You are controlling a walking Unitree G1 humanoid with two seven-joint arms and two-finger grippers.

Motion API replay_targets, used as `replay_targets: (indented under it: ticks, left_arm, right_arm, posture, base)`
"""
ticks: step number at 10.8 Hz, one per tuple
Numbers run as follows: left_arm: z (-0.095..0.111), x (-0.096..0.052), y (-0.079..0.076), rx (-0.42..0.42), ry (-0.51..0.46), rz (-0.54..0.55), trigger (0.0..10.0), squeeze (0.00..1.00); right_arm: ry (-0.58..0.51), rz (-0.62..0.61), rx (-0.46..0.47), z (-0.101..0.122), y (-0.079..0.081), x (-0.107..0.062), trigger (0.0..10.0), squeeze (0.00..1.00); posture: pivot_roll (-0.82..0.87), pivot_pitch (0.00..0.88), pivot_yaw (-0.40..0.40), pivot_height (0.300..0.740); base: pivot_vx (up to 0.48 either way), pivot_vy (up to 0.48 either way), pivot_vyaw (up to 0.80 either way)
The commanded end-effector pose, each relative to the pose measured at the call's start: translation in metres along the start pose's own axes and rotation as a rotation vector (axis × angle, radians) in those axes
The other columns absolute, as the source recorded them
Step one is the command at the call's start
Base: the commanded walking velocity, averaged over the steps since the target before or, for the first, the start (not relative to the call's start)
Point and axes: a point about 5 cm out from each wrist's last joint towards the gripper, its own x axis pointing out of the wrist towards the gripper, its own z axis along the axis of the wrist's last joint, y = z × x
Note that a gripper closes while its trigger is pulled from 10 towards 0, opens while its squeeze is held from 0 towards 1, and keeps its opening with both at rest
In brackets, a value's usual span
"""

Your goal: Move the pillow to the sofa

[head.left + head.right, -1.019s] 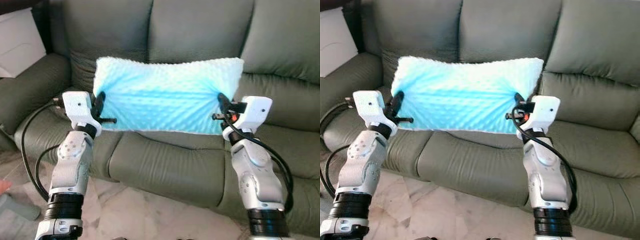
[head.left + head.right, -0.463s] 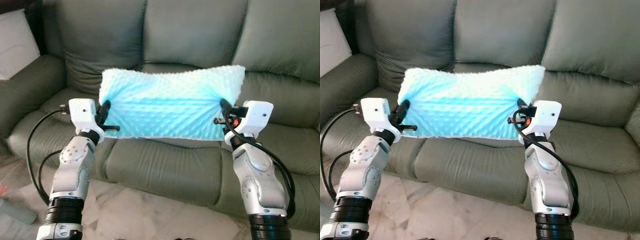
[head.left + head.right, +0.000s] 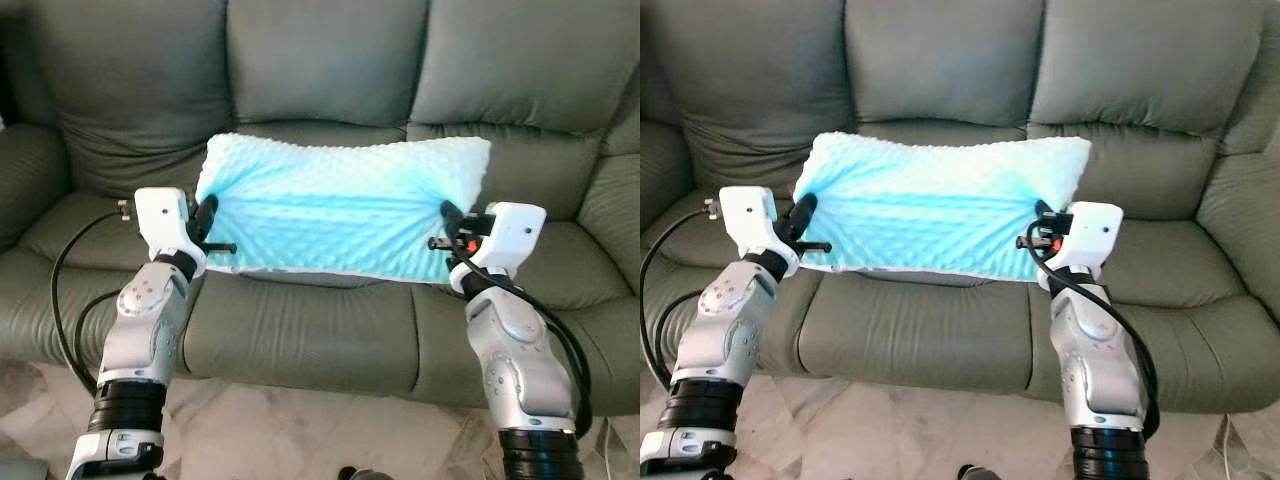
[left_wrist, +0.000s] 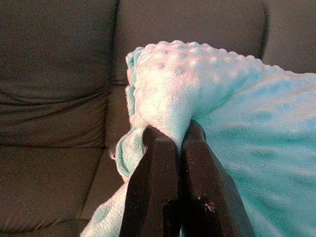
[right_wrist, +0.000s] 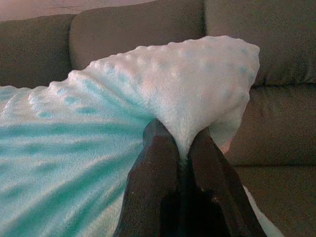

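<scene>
Left arm point(image 3: 150, 320) up in front of the robot, cable looping off its wrist. Left gripper point(image 3: 205, 215) pinched tight on the left edge of the pillow point(image 3: 340, 205); in the left wrist view the two black fingers point(image 4: 153, 182) sit almost together with a fold of the bumpy fabric squeezed between them.

Pillow is light blue, dotted texture, stretched flat between both grippers and held up in the air. It hangs over the front part of the sofa point(image 3: 300, 330) seat cushions, around the middle seat. Cannot tell whether its far edge touches the seat or backrest. Near edge sags a little in the middle.

Right gripper point(image 3: 447, 215) clamped on the right edge of the pillow, near the right corner. Right wrist view shows its fingers point(image 5: 158, 163) nearly closed with fabric bunched between the tips and the corner of the pillow standing up above them. Right arm point(image 3: 515, 360) raised like the left one, black cable running down its side.

Sofa is dark grey-green leather, three back cushions, armrest on the left. Pale marble floor point(image 3: 280, 430) below the sofa front.
</scene>
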Motion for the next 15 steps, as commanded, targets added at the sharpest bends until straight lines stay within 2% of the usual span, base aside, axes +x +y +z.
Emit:
replay_targets:
  ticks: [1, 2, 3, 5, 12, 14, 15]
  left_arm:
    - [0.0031, 0.0001, 0.0078, 0.002, -0.004, 0.016, 10.0, 0.0]
    - [0.0033, 0.0002, 0.0079, 0.013, -0.003, 0.011, 10.0, 0.0]
    - [0.0036, 0.0006, 0.006, -0.01, -0.01, -0.018, 10.0, 0.0]
    - [0.0077, 0.0021, 0.0043, -0.008, -0.026, -0.043, 10.0, 0.0]
    - [0.0036, 0.0022, 0.0029, -0.012, -0.001, -0.06, 10.0, 0.0]
    - [0.0028, 0.0028, 0.0044, -0.04, -0.007, -0.032, 10.0, 0.0]
    - [0.0009, 0.0027, 0.0061, -0.029, 0.01, -0.023, 10.0, 0.0]
  right_arm:
    - [-0.03, 0.001, -0.006, 0.0088, 0.0, -0.0012, 10.0, 0.0]
    - [-0.029, 0.002, -0.006, 0.0087, 0.0001, -0.0015, 10.0, 0.0]
    - [-0.03, 0.002, -0.006, 0.0088, 0.0007, -0.0015, 10.0, 0.0]
    - [-0.037, -0.003, -0.005, 0.0105, 0.0008, -0.001, 10.0, 0.0]
    - [-0.037, -0.018, -0.01, 0.0105, -0.0004, -0.0012, 10.0, 0.0]
    - [-0.037, -0.022, -0.012, 0.0106, -0.0004, -0.001, 10.0, 0.0]
    - [-0.034, -0.024, -0.011, 0.0103, -0.0007, -0.0006, 10.0, 0.0]
  posture:
    - [-0.17, 0.097, 0.009, 0.74]
    - [-0.17, 0.097, 0.01, 0.74]
    - [-0.17, 0.098, 0.01, 0.74]
    - [-0.17, 0.1, 0.012, 0.74]
    - [-0.17, 0.097, 0.016, 0.74]
    - [-0.17, 0.096, 0.015, 0.74]
    - [-0.17, 0.096, 0.015, 0.74]
  base:
    - [0.0, 0.0, 0.0]
    - [0.0, 0.0, 0.0]
    - [0.0, 0.0, 0.0]
    - [0.409, 0.0, 0.0]
    - [0.409, 0.0, 0.0]
    - [0.0, 0.0, 0.0]
    - [0.0, 0.0, 0.0]
